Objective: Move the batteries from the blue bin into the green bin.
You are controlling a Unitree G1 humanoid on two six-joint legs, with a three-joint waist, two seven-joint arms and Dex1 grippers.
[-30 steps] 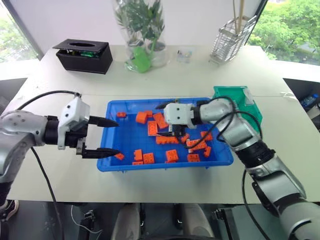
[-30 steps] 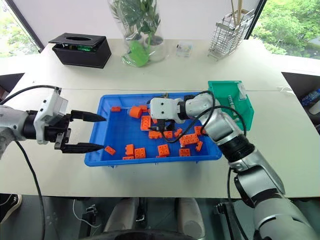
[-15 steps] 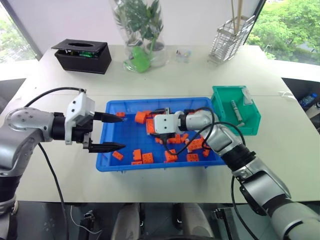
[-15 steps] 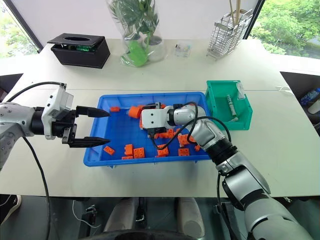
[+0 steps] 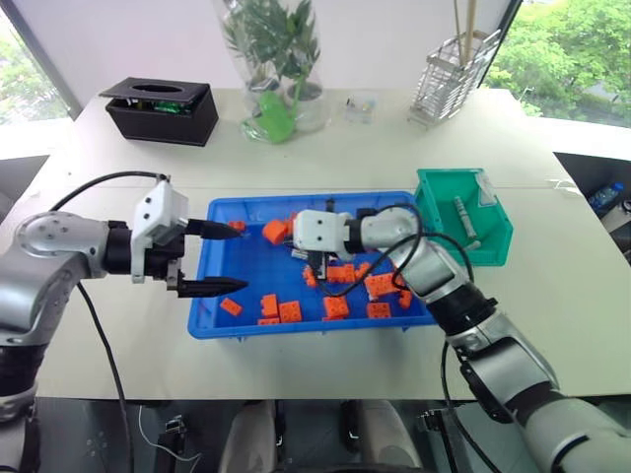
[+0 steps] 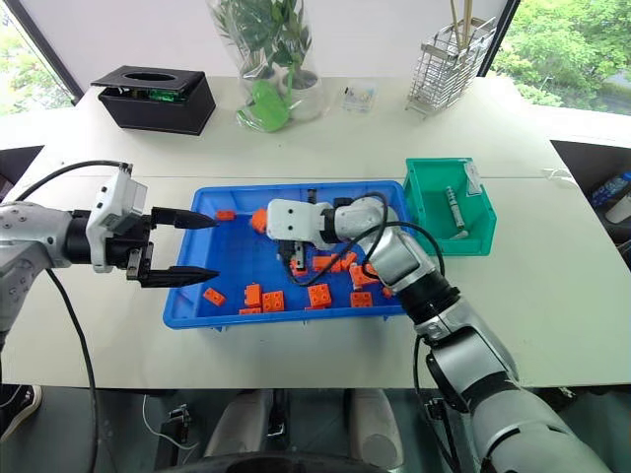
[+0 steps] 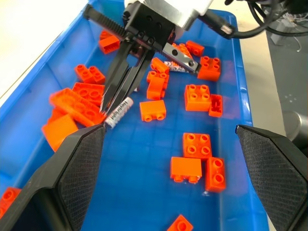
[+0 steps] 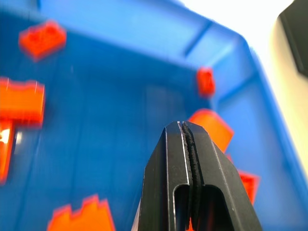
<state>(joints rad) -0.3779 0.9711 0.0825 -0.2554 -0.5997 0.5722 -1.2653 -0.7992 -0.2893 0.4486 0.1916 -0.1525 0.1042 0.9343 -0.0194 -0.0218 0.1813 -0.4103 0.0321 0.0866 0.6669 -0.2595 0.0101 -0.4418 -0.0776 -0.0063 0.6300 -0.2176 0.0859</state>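
Right end effector [image 7: 107, 107] shut tight over blue bin [image 5: 246, 213], tips touching a battery [image 7: 118, 111] among orange bricks [image 7: 153, 110], gripping nothing. Left end effector [image 5: 225, 257] open at bin's left rim. Another battery [image 5: 464, 218] inside green bin [image 5: 495, 246].

Glossy blue plastic bin [image 5: 212, 296], matt orange plastic bricks [image 7: 199, 97]

arms: silver-grey, black joints | wrists: white blocks | cables: black

Pressed-together right gripper [image 8: 188, 130] fingers [image 8: 173, 159] over blue bin [image 8: 125, 33]
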